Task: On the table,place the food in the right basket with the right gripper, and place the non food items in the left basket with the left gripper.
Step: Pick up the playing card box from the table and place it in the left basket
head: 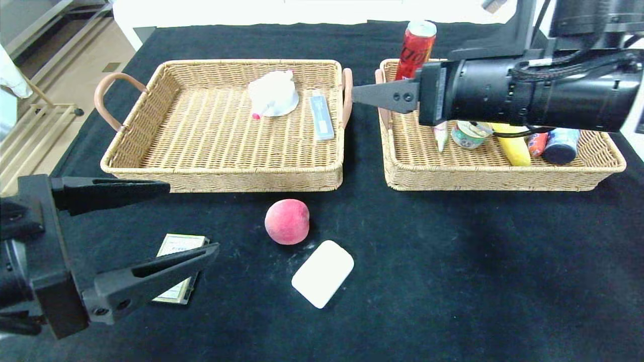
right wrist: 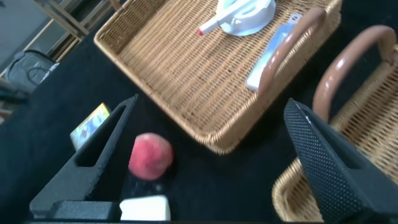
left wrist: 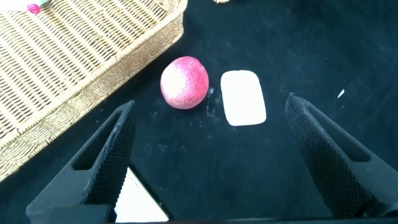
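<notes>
Above right basket [head: 503, 173], right gripper [right wrist: 205, 155] spread, empty. Below and ahead, peach [head: 287, 221]: descend straight, straddle widest part, probably avoiding soap bar [head: 322, 273] alongside.

Bench [head: 453, 261]: covered in black cloth, filling most of the head view.
Left wicker basket [head: 151, 151]: sits on the cloth in the upper left-centre, with brown loop handles at both ends.
Right wicker basket [head: 503, 178]: sits on the cloth in the upper right, just beside the left one, a narrow strip of cloth between them.
Peach [head: 287, 221]: on the cloth at centre, in front of the left basket's near wall, apart from it.
White soap bar [head: 322, 273]: lying flat, tilted, below and right of the peach, near it.
Small printed card box [head: 177, 266]: lower left of the frame, lying flat, partly hidden.
</notes>
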`<action>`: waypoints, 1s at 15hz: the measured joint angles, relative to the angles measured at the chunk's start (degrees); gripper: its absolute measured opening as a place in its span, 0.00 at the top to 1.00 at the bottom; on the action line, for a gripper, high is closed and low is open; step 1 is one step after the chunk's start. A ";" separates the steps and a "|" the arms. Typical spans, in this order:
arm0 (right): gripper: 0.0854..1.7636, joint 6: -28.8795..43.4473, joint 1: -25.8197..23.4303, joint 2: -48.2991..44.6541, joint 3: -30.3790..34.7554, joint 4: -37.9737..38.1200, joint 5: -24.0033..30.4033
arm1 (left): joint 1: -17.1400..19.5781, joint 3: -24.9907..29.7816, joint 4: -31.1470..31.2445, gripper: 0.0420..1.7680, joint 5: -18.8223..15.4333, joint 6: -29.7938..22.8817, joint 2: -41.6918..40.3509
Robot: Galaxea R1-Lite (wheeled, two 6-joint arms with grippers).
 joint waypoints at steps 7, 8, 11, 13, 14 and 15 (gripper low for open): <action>0.04 -2.15 -10.75 -14.97 16.70 -0.11 11.93 | 0.00 0.11 0.24 0.03 -0.40 0.01 0.16; 0.04 -2.69 -12.69 -16.80 18.94 -0.11 13.78 | 0.00 0.13 0.24 0.03 -0.46 0.04 0.20; 0.04 -3.82 -18.42 -22.08 25.83 -0.35 20.11 | 0.00 0.20 0.35 0.03 -0.55 0.04 0.38; 0.04 -4.45 -21.77 -24.92 29.53 -1.26 23.56 | 0.00 0.24 0.35 0.03 -0.57 0.01 0.50; 0.04 -4.71 -23.27 -26.25 31.06 -1.57 24.59 | 0.00 0.24 0.35 0.03 -0.57 0.04 0.57; 0.04 -4.86 -24.52 -27.36 32.41 -1.68 25.20 | 0.00 0.27 0.35 0.03 -0.55 0.04 0.61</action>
